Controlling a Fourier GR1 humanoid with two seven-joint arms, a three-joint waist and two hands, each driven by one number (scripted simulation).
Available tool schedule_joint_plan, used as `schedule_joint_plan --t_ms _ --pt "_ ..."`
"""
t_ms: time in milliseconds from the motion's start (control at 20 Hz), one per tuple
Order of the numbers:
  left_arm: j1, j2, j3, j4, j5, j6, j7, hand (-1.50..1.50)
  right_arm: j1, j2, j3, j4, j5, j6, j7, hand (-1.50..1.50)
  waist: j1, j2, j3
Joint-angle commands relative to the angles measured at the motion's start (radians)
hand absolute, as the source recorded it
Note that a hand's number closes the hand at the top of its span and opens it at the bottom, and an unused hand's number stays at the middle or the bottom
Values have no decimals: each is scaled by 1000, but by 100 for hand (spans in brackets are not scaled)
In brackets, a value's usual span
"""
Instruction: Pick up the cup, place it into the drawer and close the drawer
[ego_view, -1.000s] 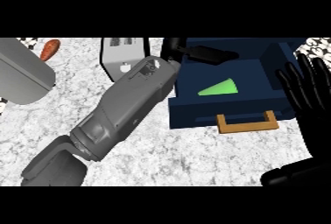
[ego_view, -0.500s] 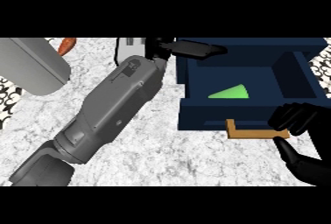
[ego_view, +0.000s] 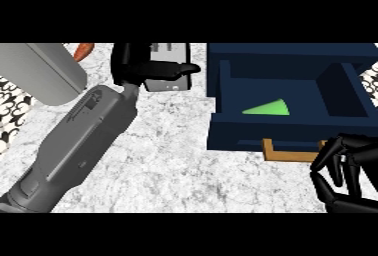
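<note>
Empty near the toaster, left hand (ego_view: 140, 67); right hand (ego_view: 343, 167) curled empty beside drawer (ego_view: 288, 135) handle (ego_view: 291, 154)

A single head view looks steeply down, close over the marbled bench (ego_view: 162, 165), with the open navy drawer (ego_view: 288, 87) filling the upper right.

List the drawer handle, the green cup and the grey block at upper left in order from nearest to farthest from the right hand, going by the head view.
Measured from the right hand at lower right:
1. Drawer handle, just left of the fingers, at the drawer's front.
2. Green cup, inside the open drawer, up and left.
3. Grey block, far across the counter at upper left.
</note>
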Motion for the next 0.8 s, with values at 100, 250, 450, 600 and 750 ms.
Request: schedule_joint_plan --t_ms 100,250,450,600,750 --pt "299 140 20 -270 23 -39 26 -150 -31 16 37 77 126 -34 7 150 11 5 0" --pt "371 188 61 -395 27 -31 58 -150 -43 22 71 148 240 -39 -70 150 -4 8 1" --pt "470 202 69 -434 32 -74 31 -150 23 -45 166 141 429 -2 -195 150 -6 8 1" --pt "552 261 90 -461 41 -163 6 -150 -78 -91 208 226 573 -35 -210 150 15 11 0" --pt "637 290 135 -496 61 -216 -11 -150 -84 -95 246 323 680 -89 -281 150 0 12 1"
